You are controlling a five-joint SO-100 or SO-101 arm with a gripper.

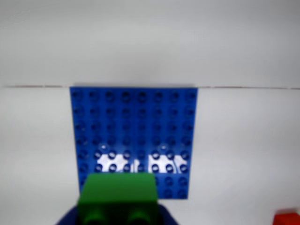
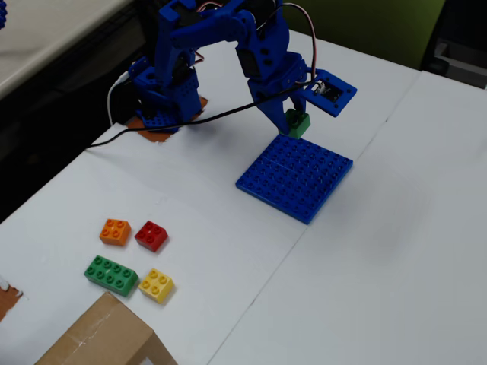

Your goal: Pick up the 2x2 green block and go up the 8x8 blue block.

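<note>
In the fixed view the blue robot arm (image 2: 228,46) bends over the white table (image 2: 396,251), and its gripper (image 2: 293,122) is clenched on the 2x2 green block (image 2: 297,123). The block hangs in the air just above the far edge of the 8x8 blue block (image 2: 295,177); I cannot tell if it touches the studs. The blue baseplate lies flat on the table, close to a seam between two table plates.

In the wrist view the green block (image 1: 118,197) fills the lower middle of the picture, held between dark blue gripper parts, and the blue baseplate (image 1: 133,122) spreads behind it. Bright light reflects on some studs near the block. A red corner (image 1: 287,219) shows at the lower right edge; it is too cut off to name.

Well apart from the baseplate, at the left in the fixed view, four bricks lie on the table: an orange brick (image 2: 115,231), a red brick (image 2: 152,236), a longer green brick (image 2: 111,275) and a yellow brick (image 2: 156,285). A cardboard box (image 2: 99,338) stands at the bottom edge. A black cable (image 2: 190,122) runs from the arm base.
</note>
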